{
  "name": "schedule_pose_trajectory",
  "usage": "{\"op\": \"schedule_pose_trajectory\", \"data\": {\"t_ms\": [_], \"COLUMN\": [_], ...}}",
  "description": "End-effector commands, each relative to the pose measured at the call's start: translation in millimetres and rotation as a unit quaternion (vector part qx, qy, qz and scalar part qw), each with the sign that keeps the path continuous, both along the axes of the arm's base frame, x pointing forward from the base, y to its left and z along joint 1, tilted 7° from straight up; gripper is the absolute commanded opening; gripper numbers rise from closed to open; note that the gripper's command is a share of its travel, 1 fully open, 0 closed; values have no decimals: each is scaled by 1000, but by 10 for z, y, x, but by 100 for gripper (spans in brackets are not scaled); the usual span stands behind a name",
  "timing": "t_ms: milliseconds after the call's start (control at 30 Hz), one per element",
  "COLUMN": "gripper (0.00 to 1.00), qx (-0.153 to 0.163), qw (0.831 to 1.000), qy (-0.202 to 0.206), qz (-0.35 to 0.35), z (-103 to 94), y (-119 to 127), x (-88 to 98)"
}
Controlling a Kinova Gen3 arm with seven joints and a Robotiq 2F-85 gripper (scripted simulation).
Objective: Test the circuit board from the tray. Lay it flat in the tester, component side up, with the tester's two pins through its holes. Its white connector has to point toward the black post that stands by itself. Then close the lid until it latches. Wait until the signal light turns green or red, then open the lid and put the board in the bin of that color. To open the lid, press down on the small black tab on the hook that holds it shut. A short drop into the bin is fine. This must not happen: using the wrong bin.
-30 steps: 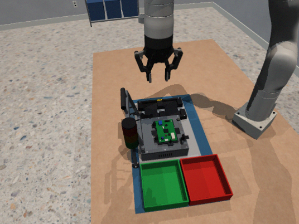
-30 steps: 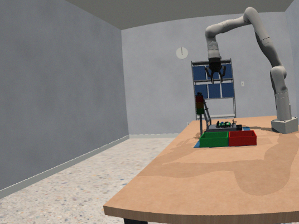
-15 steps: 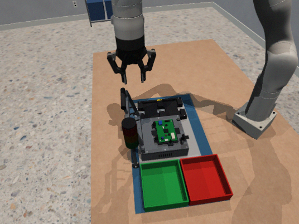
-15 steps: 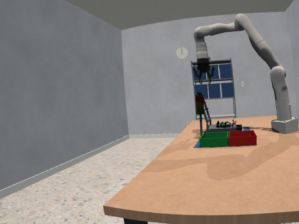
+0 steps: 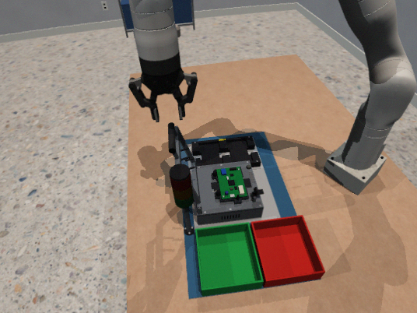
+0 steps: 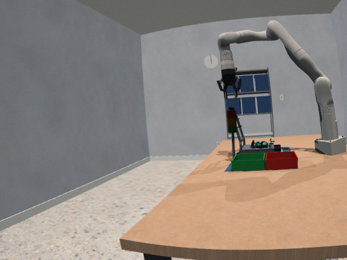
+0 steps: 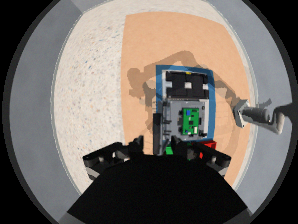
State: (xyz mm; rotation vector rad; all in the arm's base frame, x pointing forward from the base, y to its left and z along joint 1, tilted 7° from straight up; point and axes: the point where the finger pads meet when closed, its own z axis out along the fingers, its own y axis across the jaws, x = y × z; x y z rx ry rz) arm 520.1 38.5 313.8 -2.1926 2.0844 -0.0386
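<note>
One stage of several looks done: the board is in the tester, lid not shut. Left to right in the top view: my pincer [image 5: 169, 115] [image 6: 230, 96] [image 7: 157, 141] is about half open, nothing between the fingers, hanging above the raised lid [image 5: 171, 138] [image 6: 240, 130] [image 7: 157, 131]. Signal light [image 5: 180, 184] [image 6: 232, 121] next, no segment visibly lit, so no verdict to read. Tester [image 5: 205, 200] [image 6: 249, 149] [image 7: 175, 107] has the circuit board [image 5: 232, 183] [image 6: 259, 144] [image 7: 191, 121] on it, component side up, looks flat. Can't confirm pins through holes, or connector direction against the lone post. Tray [image 5: 206, 154] [image 7: 175, 89], behind the tester, holds no board. Green bin [image 5: 233, 290] [image 6: 248, 163] [image 7: 169, 150] empty. Hook [image 5: 257, 193] [image 6: 272, 141] at the tester's right side isn't holding the lid. Red bin [image 5: 293, 279] [image 6: 281, 162] [image 7: 210, 145] also empty. Left to do: swing lid over until it latches, wait for color, press the tab, open, lift board out, bin it. Next I'd judge it's the lid; push from its outer side, clear of the signal light.
</note>
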Motion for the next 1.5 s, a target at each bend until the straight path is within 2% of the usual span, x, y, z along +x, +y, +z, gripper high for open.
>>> {"op": "schedule_pose_trajectory", "data": {"t_ms": [0, 300, 900, 1467], "gripper": [50, 50, 50, 50], "qx": [2, 2, 2, 2], "qw": [1000, 1000, 1000, 1000], "qy": [1, 1, 1, 1], "qz": [2, 2, 2, 2], "z": [-13, -26, -188, -196], "y": [26, 28, 39, 40], "x": [13, 18, 33, 34]}}
